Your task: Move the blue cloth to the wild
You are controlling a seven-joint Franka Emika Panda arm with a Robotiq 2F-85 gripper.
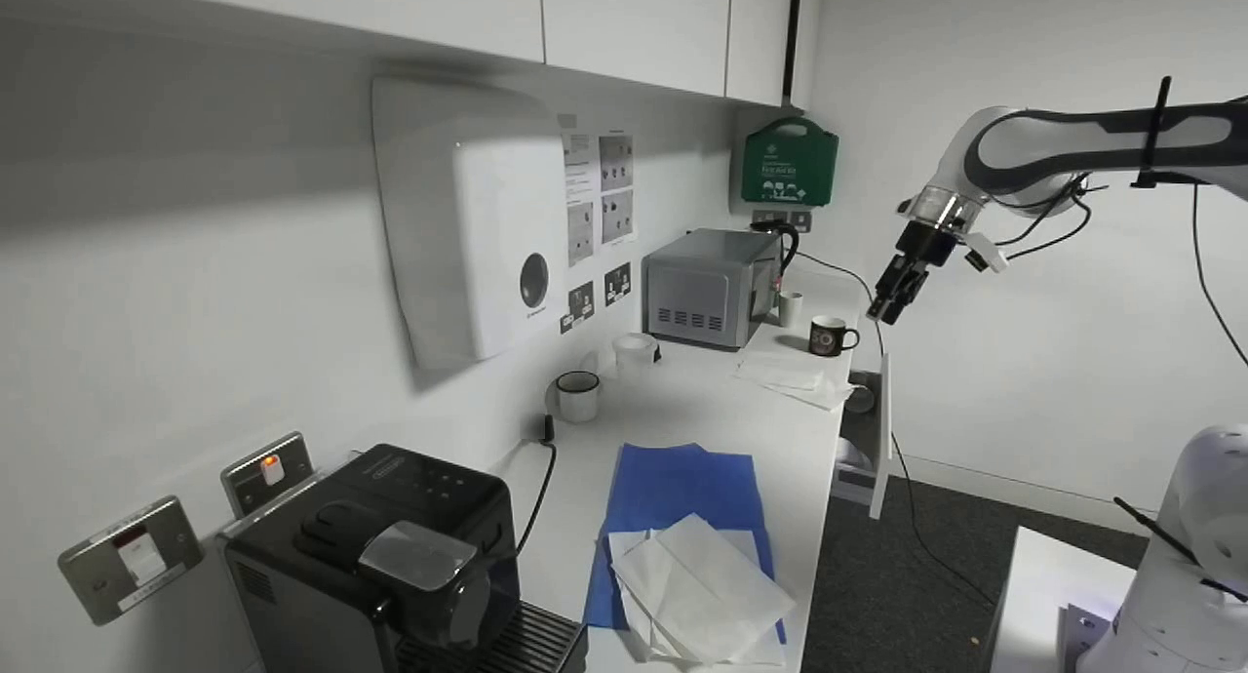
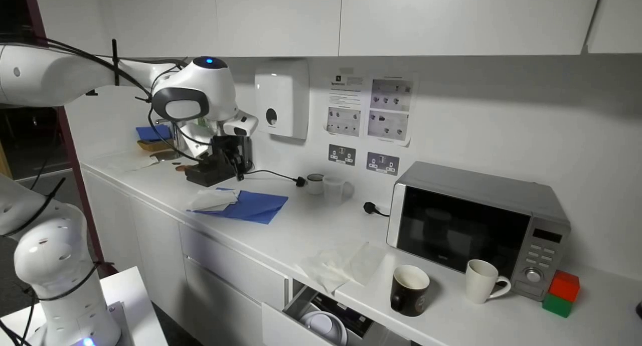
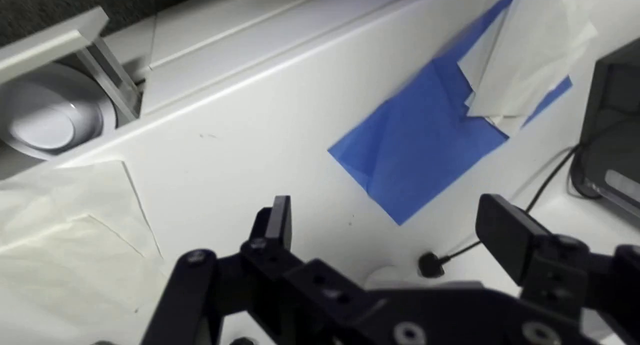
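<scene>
Wrist view: hand [image 3: 385,207] at bottom of frame, spread wide. Beyond it, blue cloth [image 3: 420,140] lies on the table [image 3: 225,155], right of centre; white sheets [image 3: 525,60] overlap it, upper right. Black coffee machine [image 3: 615,120], right edge.

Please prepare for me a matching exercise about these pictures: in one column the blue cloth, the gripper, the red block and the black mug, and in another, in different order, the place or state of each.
Things
1. blue cloth
2. gripper
3. red block
4. black mug

Places and states
A. on top of a green block
B. upright, in front of the microwave
C. in the air, jaws apart
D. partly covered by white sheets

Right pairs: 1-D, 2-C, 3-A, 4-B
</scene>
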